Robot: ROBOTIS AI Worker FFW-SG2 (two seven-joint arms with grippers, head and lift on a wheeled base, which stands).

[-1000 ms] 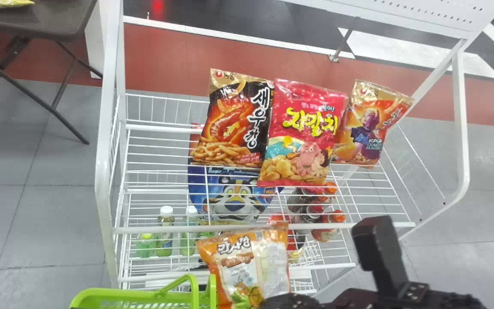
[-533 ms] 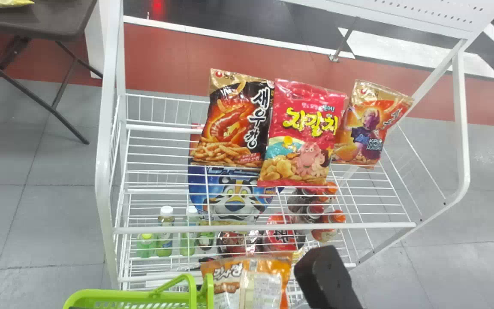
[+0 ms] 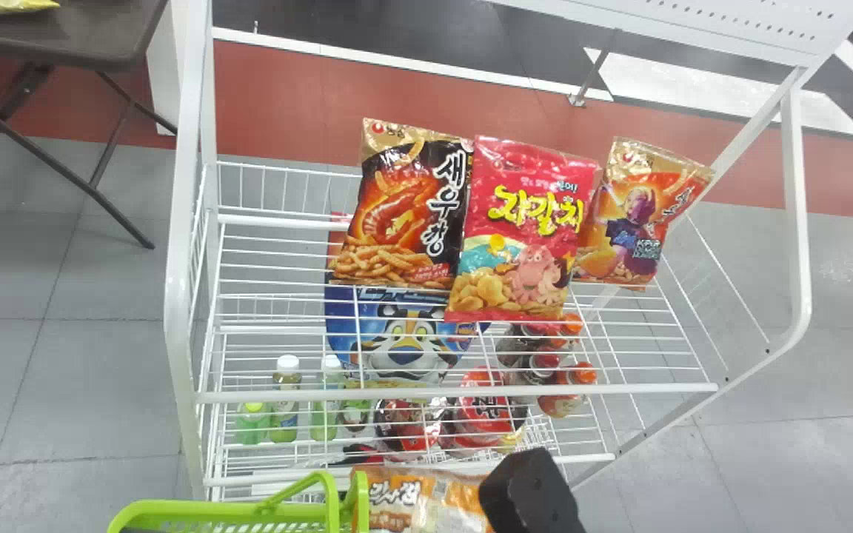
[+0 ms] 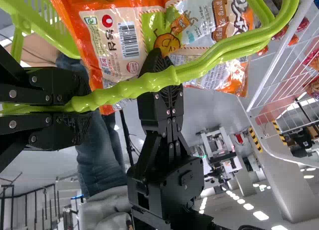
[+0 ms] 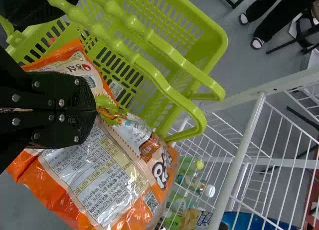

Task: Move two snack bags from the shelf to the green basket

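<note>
The right arm's black wrist part [image 3: 530, 492] shows at the head view's bottom edge, beside the orange snack bag [image 3: 415, 500]. In the right wrist view my right gripper [image 5: 95, 110] is shut on this orange bag [image 5: 94, 175], which hangs beside the green basket [image 5: 174, 25]. The left wrist view has my left gripper [image 4: 82, 103] shut on the handles of the green basket [image 4: 40, 20]. On the shelf's upper rack [image 3: 456, 389] lie a black-and-orange bag [image 3: 404, 215], a pink bag [image 3: 523, 229] and a gold-and-orange bag [image 3: 630, 215].
Lower in the rack are a blue bag [image 3: 404, 333], green bottles [image 3: 286, 400], red-capped bottles [image 3: 567, 385] and red bowls [image 3: 486, 411]. White side frames [image 3: 182, 296] rise at both ends of the rack. A dark folding table [image 3: 86, 37] stands at the far left.
In the head view, the orange bag and right arm have moved down toward the bottom edge, the arm also leftward. The basket has shifted slightly left. The bags on the upper rack have stayed put.
</note>
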